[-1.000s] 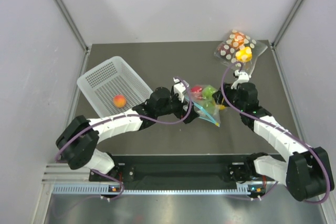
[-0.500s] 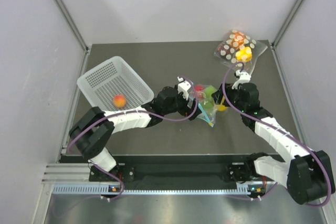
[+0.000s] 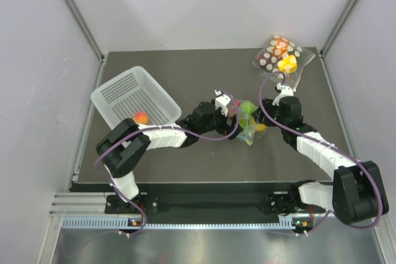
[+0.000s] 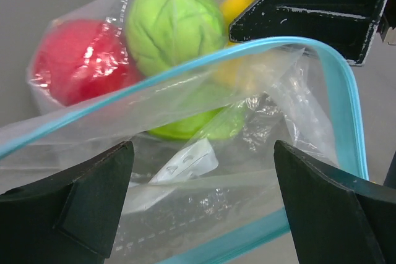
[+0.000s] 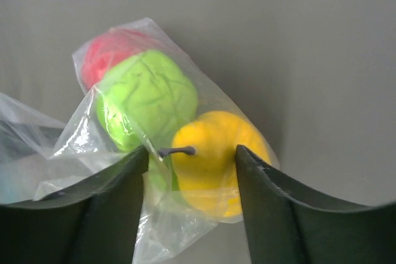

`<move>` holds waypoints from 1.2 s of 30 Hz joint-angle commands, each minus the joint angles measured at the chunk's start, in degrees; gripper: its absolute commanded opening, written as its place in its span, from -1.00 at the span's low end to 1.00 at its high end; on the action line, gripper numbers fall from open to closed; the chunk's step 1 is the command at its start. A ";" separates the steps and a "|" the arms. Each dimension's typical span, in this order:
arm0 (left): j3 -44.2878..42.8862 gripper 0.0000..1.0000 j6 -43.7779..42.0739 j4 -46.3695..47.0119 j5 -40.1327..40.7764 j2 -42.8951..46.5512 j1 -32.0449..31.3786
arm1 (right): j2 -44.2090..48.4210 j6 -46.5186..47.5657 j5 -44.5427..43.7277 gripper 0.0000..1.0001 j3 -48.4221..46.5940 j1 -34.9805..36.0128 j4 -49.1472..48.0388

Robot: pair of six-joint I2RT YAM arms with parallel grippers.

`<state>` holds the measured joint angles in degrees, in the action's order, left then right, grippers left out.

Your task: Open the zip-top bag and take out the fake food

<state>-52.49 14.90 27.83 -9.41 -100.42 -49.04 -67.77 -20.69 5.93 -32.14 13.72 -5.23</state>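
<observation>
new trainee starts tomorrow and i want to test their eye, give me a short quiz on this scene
1. Multiple choice: how many plastic fruits show inside the clear zip-top bag with the teal strip? A one, B three, C five.
2. True or false: the white perforated plastic basket is empty.
3. Fill in: in the right wrist view, the fruit between the fingers of the right gripper is the ___ one.
Key: 1 B: the glossy red plastic fruit, the green plastic fruit and the yellow plastic fruit. 2 false: a peach-orange plastic fruit lies in it. 3 yellow.
</observation>
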 commanded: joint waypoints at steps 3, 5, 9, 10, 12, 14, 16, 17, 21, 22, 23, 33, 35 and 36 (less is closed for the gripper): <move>-3.85 0.98 0.22 6.26 -0.52 -3.64 -0.45 | -3.16 -0.67 1.88 -0.09 0.50 -0.53 -2.76; -4.46 0.98 0.22 7.41 0.09 -5.13 -0.53 | -4.30 -0.76 2.59 -0.20 0.67 -0.53 -3.20; -5.60 0.98 -0.04 8.81 2.81 -7.41 -0.53 | -5.09 -0.67 3.29 -0.34 1.20 -0.53 -3.64; -5.52 0.98 0.13 9.08 3.60 -7.51 -0.45 | -5.18 -0.58 3.73 -0.36 1.38 -0.53 -3.73; -4.73 0.98 0.92 10.66 7.37 -7.68 -0.45 | -5.27 -0.49 3.91 -0.41 1.64 -0.44 -3.73; -4.20 0.98 1.97 11.19 10.88 -7.60 -0.36 | -5.01 -0.32 4.08 -0.45 2.08 -0.44 -3.73; -3.94 0.98 4.17 11.37 14.58 -7.51 -0.10 | -4.92 -0.23 4.43 -0.48 2.43 -0.53 -3.73; -3.85 0.98 4.87 11.36 15.38 -7.33 0.17 | -4.92 -0.23 4.44 -0.48 2.69 -0.53 -3.73; -4.19 0.98 8.91 9.09 19.43 -7.24 1.13 | -4.48 0.12 4.79 -0.49 2.96 -0.44 -3.47; -4.72 0.98 9.27 7.08 19.34 -7.51 1.31 | -4.39 0.12 4.88 -0.49 3.13 -0.53 -3.38; -5.60 0.98 10.23 5.14 19.25 -7.94 1.75 | -4.04 0.12 4.88 -0.49 3.14 -0.53 -3.29; -10.79 0.91 15.59 -3.13 13.28 -11.47 2.10 | -2.98 0.21 5.49 -0.48 3.49 -0.53 -3.20; -10.44 0.86 17.00 -4.88 13.45 -10.85 2.10 | -2.90 0.21 5.49 -0.48 3.49 -0.53 -3.29; -9.66 0.86 17.44 -5.33 13.63 -9.37 2.10 | -2.90 0.21 5.49 -0.48 3.66 -0.53 -3.38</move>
<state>-61.65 29.32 25.17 4.89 -111.28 -47.24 -71.26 -21.04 9.72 -29.95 13.58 -10.92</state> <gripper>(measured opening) 0.935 0.344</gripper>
